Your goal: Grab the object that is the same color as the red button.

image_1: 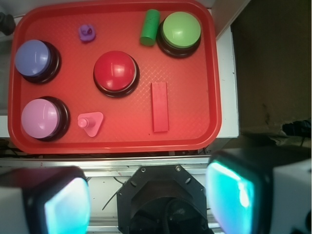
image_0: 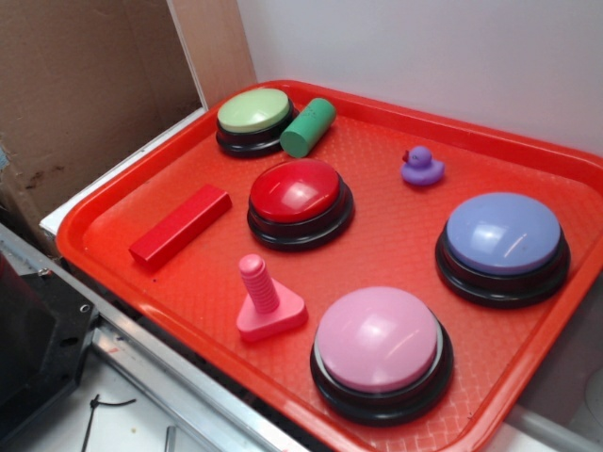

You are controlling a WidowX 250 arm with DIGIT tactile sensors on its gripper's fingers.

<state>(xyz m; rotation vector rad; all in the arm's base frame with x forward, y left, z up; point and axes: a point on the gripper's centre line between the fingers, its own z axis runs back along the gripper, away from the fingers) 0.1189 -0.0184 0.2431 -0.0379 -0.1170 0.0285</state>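
The red rectangular block (image_0: 180, 225) (image_1: 160, 107) lies flat on the red tray (image_0: 396, 160) (image_1: 63, 9) near its left edge in the exterior view. The red button (image_0: 300, 191) (image_1: 115, 72), a glossy dome on a black base, stands beside it near the tray's middle. My gripper (image_1: 148, 202) hovers high above the robot base, off the tray's near edge, well apart from the block. It is open, with nothing between its teal pads (image_1: 229, 197). The gripper does not show in the exterior view.
Also on the tray: a pink bolt-shaped peg (image_0: 265, 302) (image_1: 90, 123), pink button (image_0: 379, 344) (image_1: 41, 117), purple button (image_0: 504, 240) (image_1: 34, 58), green button (image_0: 254, 115) (image_1: 181, 30), green cylinder (image_0: 308, 126) (image_1: 150, 27) and a small purple duck (image_0: 422, 166) (image_1: 87, 32). Cardboard wall (image_0: 85, 85) at the left.
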